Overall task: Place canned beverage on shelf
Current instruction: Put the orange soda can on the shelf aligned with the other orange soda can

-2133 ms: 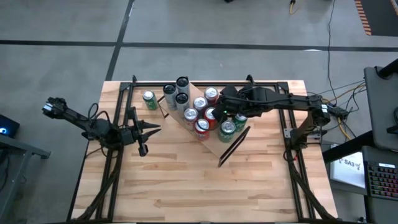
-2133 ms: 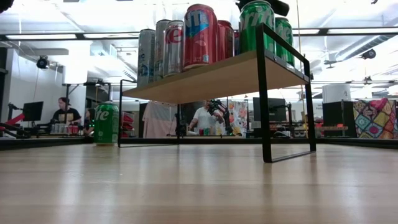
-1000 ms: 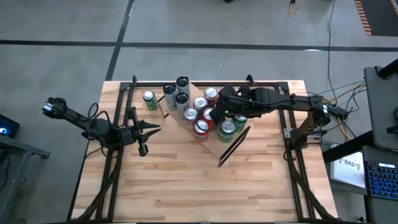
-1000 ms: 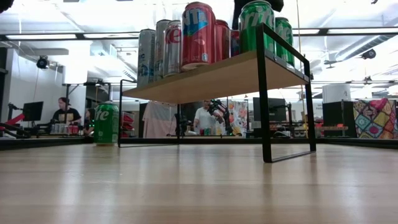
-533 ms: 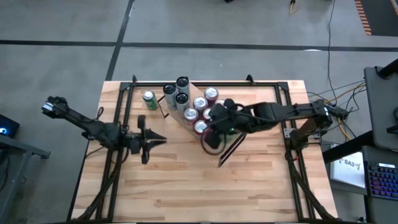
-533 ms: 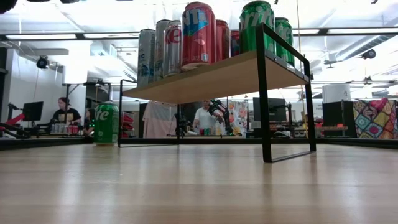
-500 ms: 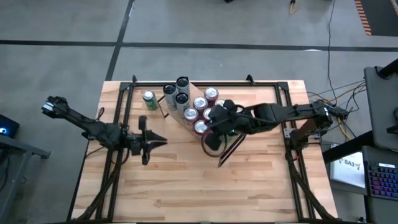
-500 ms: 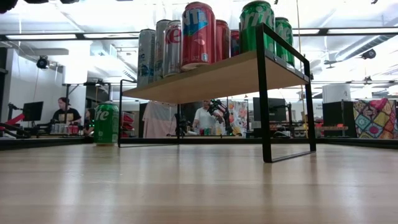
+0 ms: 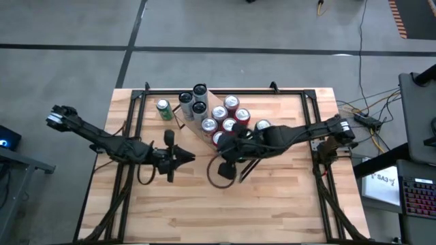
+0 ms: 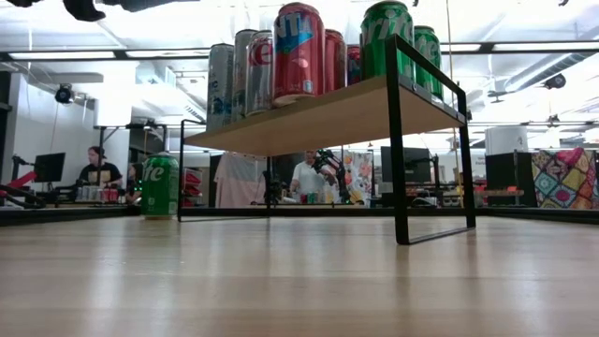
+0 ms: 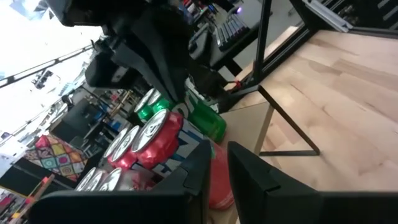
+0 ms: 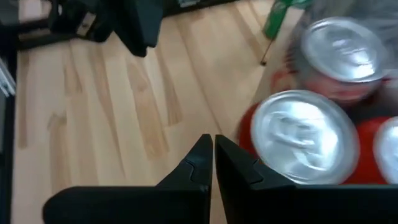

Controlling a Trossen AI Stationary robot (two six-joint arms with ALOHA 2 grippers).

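Overhead, red, silver and green cans point(image 9: 225, 104) crowd the light-wood shelf point(image 10: 318, 117).

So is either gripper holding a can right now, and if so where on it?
No. The right gripper is shut on nothing beside the shelf. The left gripper is nearly closed, also on nothing.

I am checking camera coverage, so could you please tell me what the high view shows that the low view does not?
Only the high view shows the left gripper and right gripper, both shut and empty over the table, plus the can tops. Only the low view shows the cans' sides, the shelf's underside and people beyond. Both show the shelf and the lone green can.
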